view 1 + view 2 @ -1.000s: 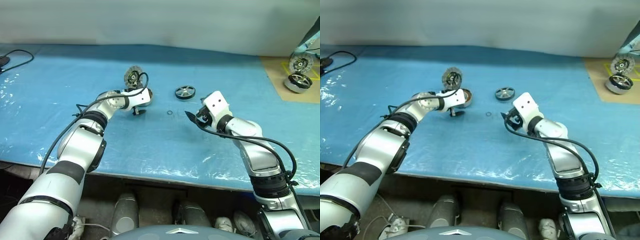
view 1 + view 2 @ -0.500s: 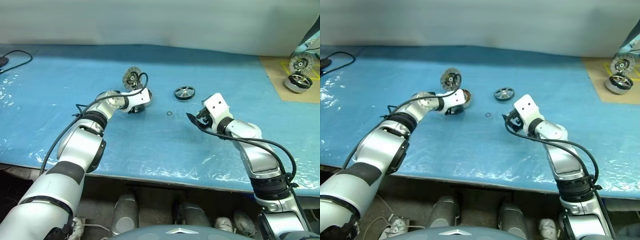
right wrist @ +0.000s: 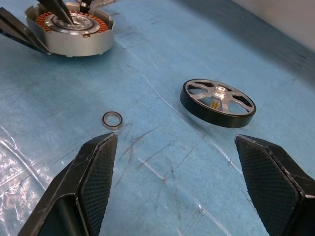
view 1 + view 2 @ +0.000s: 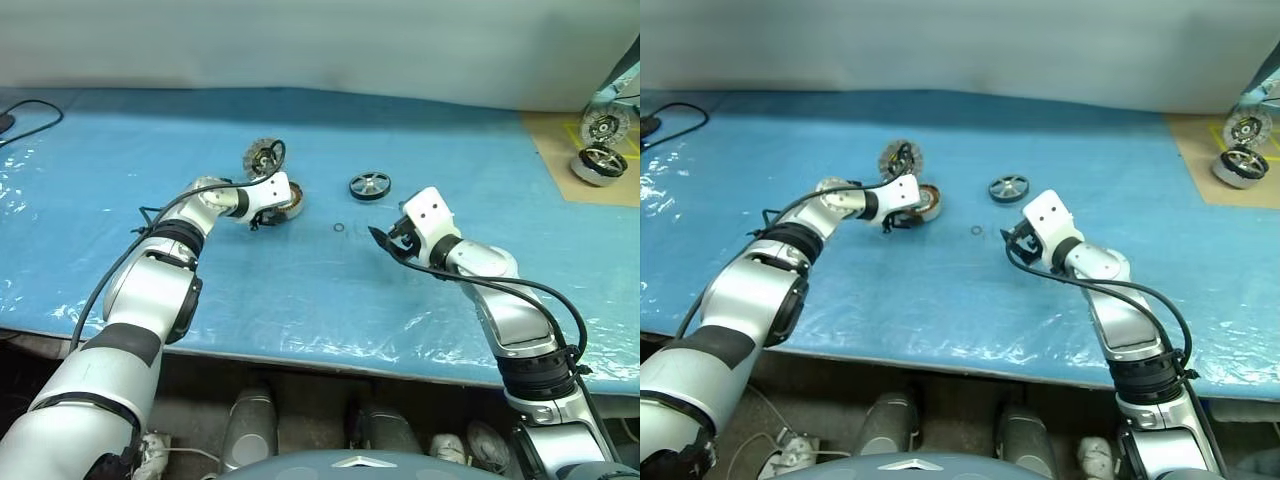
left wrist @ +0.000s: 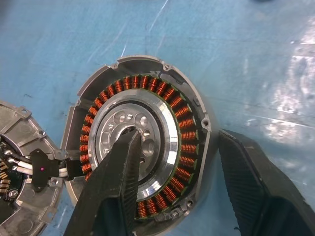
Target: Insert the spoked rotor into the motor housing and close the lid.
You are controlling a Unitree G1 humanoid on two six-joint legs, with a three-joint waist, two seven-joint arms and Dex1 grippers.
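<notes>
Starting at our left gripper (image 5: 197, 191): one black finger (image 5: 115, 187) reaches into the pale centre of the motor housing (image 5: 140, 142), its tip at the hub bore, while the other finger sits outside the rim, on the blue sheet. So the jaws straddle the ring of copper windings and the housing wall at a middling spread; we cannot tell whether they are actually pressing on the wall. The housing rests flat on the blue table cover (image 4: 300, 300), open side up. Its lid (image 4: 263, 154) is swung open and stands tilted at the far side of the housing, the silvery segmented face with the dark centre towards us, joined at the hinge, where thin white wires and a small black part (image 5: 40, 169) show.

Our right gripper (image 3: 187, 191) hovers over the cover with its fingers spread wide and nothing between them. Just ahead of it lies a small metal ring (image 3: 112, 119), loose on the sheet. Beyond that, the spoked rotor (image 3: 218, 102) lies flat on the cover, black rim and silvery spokes up, well apart from the housing and untouched.

At the far right edge, two other motor parts (image 4: 598, 146) sit on a tan board (image 4: 560, 160).
</notes>
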